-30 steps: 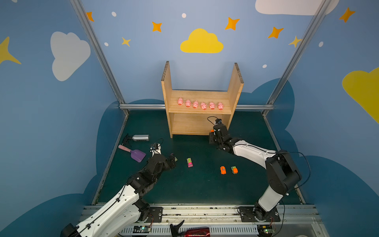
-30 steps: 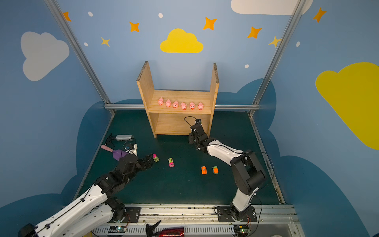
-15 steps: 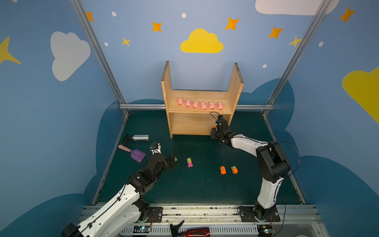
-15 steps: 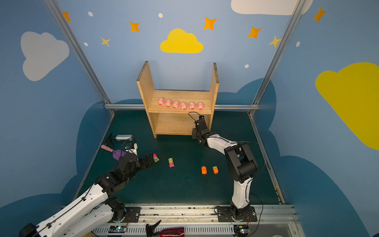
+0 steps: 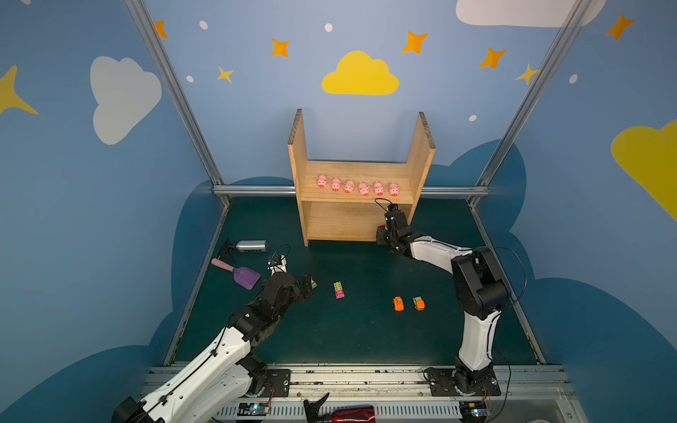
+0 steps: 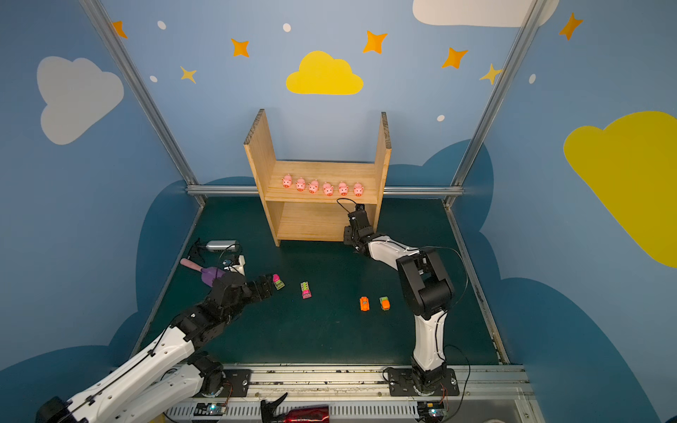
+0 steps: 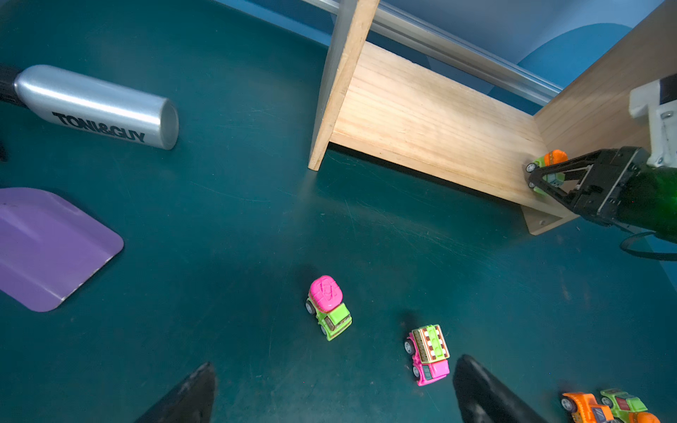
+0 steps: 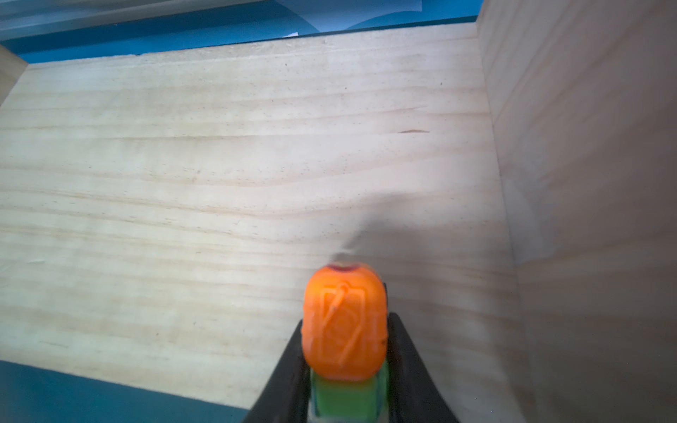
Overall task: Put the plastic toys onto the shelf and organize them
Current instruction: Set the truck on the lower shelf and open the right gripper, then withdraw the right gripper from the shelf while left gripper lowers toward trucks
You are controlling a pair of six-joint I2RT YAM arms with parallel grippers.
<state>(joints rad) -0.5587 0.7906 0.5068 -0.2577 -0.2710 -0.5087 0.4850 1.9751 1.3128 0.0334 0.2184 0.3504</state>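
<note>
A light wooden shelf [image 5: 298, 164] stands at the back centre of a dark green surface [image 5: 366, 337] in both top views. Six pink pigs [image 5: 349, 186] sit in a row on its upper board.

The right pincer [image 5: 384, 229] reaches in from the right of the frame to the right end of the lower board. The wrist views show it pinching a green truck with an orange drum [image 8: 344, 326], with one black finger pressed against each side. The truck is at the front of the lower board, just beside the right side panel. Whether its wheels rest on the wood cannot be told.

The left pincer [image 5: 307, 285] hovers left of centre with its fingers spread wide and nothing between them. Just ahead of it, a green truck with a pink drum [image 7: 328, 307] stands on the surface. A pink truck with a striped green bed [image 5: 339, 290] stands a little to the right. Further right, an orange car [image 5: 398, 303] and a green and orange vehicle [image 5: 418, 303] stand side by side, close together but apart.

At the left of the surface a silver bottle [image 5: 251, 246] lies on its side. A purple scoop with a pink handle [image 5: 246, 276] lies near it, towards the front.
</note>
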